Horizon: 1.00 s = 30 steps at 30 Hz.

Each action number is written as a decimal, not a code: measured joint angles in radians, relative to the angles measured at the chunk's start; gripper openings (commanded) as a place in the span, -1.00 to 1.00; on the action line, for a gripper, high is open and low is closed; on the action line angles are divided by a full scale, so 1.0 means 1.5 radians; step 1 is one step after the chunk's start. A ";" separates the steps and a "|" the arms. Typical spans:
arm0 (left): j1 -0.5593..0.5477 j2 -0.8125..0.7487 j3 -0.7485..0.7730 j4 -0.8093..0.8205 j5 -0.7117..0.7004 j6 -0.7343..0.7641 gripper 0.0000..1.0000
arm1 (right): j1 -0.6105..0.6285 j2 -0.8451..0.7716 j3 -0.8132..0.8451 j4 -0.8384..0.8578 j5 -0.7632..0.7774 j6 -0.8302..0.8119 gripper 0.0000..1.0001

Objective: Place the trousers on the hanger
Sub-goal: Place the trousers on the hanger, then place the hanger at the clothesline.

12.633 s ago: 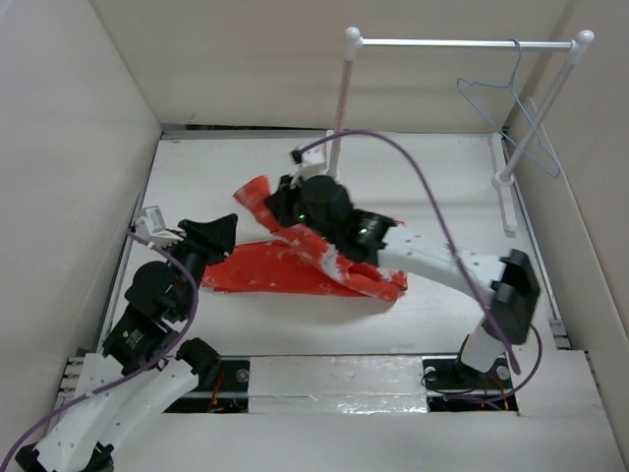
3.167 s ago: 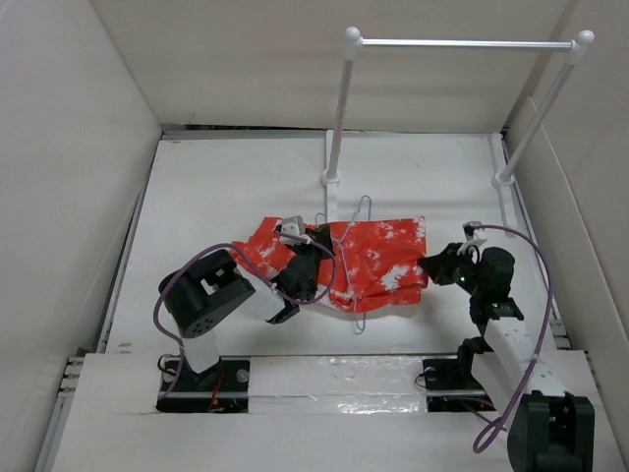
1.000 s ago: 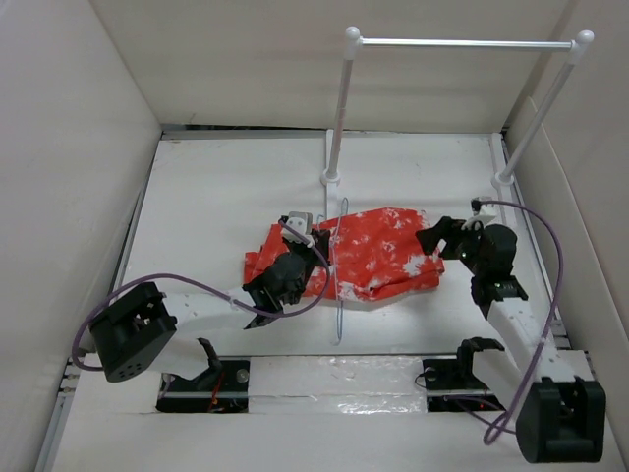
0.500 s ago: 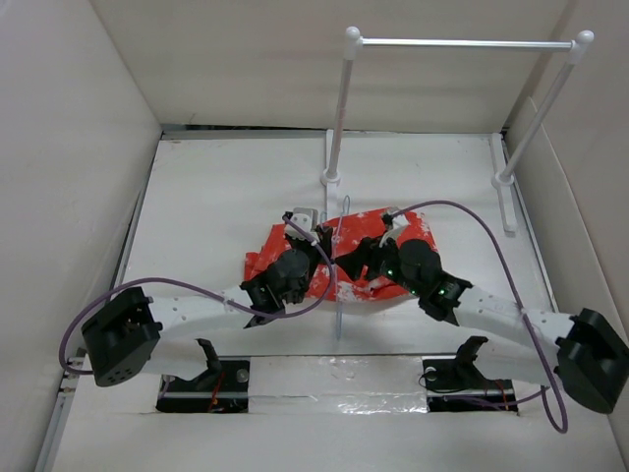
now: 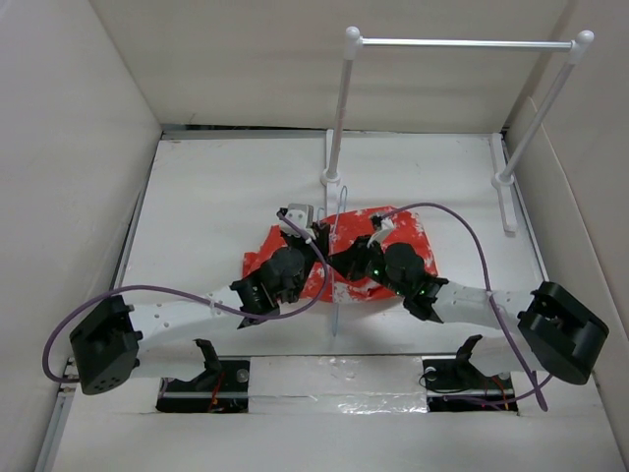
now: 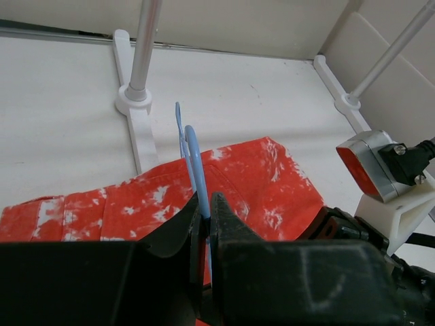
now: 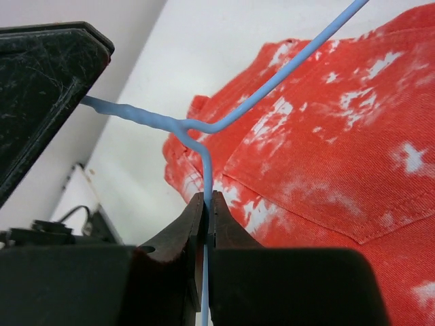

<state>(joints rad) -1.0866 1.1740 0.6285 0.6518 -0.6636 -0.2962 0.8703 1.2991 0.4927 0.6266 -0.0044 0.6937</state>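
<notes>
The orange-red trousers (image 5: 356, 228) with white blotches lie crumpled on the table's middle, beneath the thin blue-grey wire hanger (image 5: 335, 310), whose lower wire sticks out toward the near edge. My left gripper (image 5: 319, 244) is shut on the hanger wire (image 6: 192, 153) above the trousers (image 6: 258, 176). My right gripper (image 5: 341, 264) is shut on another stretch of the same wire (image 7: 272, 81), just below a bend, over the trousers (image 7: 326, 149). The two grippers sit close together. The waist button is hidden.
A white two-post rail stand (image 5: 344, 108) stands at the back, its left post and foot (image 6: 139, 61) just beyond the trousers and its right post (image 5: 536, 108) by the right wall. White walls enclose the table. Purple cables arch over both arms.
My right arm swung in from the right side to the middle and closed on the hanger wire. My left gripper kept hold of the hanger, and the trousers shifted slightly.
</notes>
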 measured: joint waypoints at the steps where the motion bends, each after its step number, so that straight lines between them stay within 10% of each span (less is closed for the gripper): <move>1: 0.000 -0.001 0.007 -0.006 0.000 0.001 -1.00 | -0.001 -0.001 -0.005 0.017 -0.002 0.012 -1.00; 6: 0.000 -0.004 0.055 -0.038 0.001 0.026 -0.77 | -0.007 -0.008 -0.013 0.078 -0.018 0.070 -1.00; 11: 0.000 0.002 0.178 -0.059 0.046 0.036 0.20 | -0.018 -0.052 -0.007 0.106 -0.056 0.121 -1.00; 16: 0.001 0.003 0.268 -0.058 0.103 0.042 0.67 | -0.083 -0.125 0.025 0.099 -0.107 0.169 -1.00; 30: 0.019 -0.136 0.277 0.045 0.067 0.108 0.52 | -0.287 -0.154 0.059 0.069 -0.255 0.245 -1.00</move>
<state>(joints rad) -1.0580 0.9707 1.0447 0.7193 -0.5636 -0.1345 0.4400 1.0679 0.5816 0.7296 -0.3862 1.0611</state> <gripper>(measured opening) 0.792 0.040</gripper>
